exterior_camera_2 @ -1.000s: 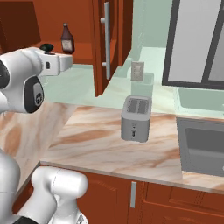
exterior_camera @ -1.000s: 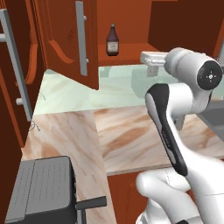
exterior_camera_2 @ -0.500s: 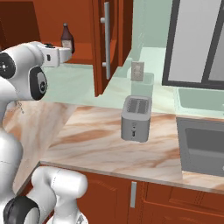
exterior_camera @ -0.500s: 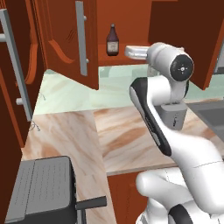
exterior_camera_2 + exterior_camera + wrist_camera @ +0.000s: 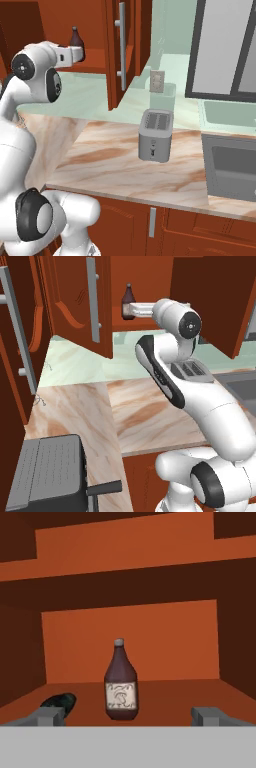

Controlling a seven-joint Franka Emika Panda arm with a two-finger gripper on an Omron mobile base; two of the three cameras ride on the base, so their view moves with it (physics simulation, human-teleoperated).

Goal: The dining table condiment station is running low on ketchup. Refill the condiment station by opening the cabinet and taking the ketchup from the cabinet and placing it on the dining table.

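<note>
The ketchup (image 5: 120,684), a small dark maroon bottle with a pale label, stands upright on the shelf of the open cabinet (image 5: 130,632). My gripper (image 5: 130,716) points straight at it and is open. One fingertip sits far to each side and the bottle is a little ahead, untouched. From the base, the ketchup (image 5: 128,295) shows just above my gripper (image 5: 126,309), which reaches into the cabinet between its open doors (image 5: 95,306). From the other side, the gripper (image 5: 78,53) is level with the ketchup (image 5: 75,36). The dining table is out of view.
A dark rounded thing (image 5: 60,702) lies on the shelf left of the bottle. A grey toaster (image 5: 155,135) stands on the marble counter (image 5: 110,160), beside a sink (image 5: 232,165). A dark grey appliance (image 5: 47,476) sits near left. The right cabinet door (image 5: 215,301) hangs open above the arm.
The arm has swung left and forward, bringing the hand from beside the cabinet up to the shelf in front of the ketchup. The jaws have stayed open.
</note>
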